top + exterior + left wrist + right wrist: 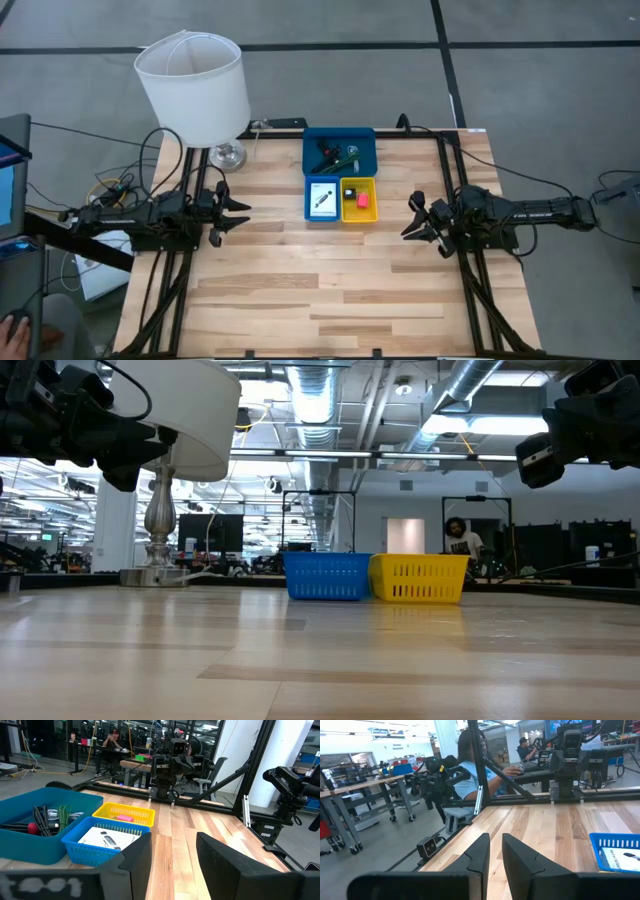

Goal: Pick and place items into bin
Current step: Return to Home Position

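Blue bin, yellow tray, cables seemingly inside

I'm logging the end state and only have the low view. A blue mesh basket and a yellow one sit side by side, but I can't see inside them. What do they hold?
Observer: The small blue square tray holds a white card with black print.
Operator: And the yellow one?
Observer: The yellow square tray holds a small pink-red piece.
Operator: Anything behind those two?
Observer: A wide blue rectangular tray adjoins them on the far side, with black and green cables inside.
Operator: Are the grippers holding anything?
Observer: No. The left gripper is part open and the right gripper nearly closed, both empty, one on either side of the trays.
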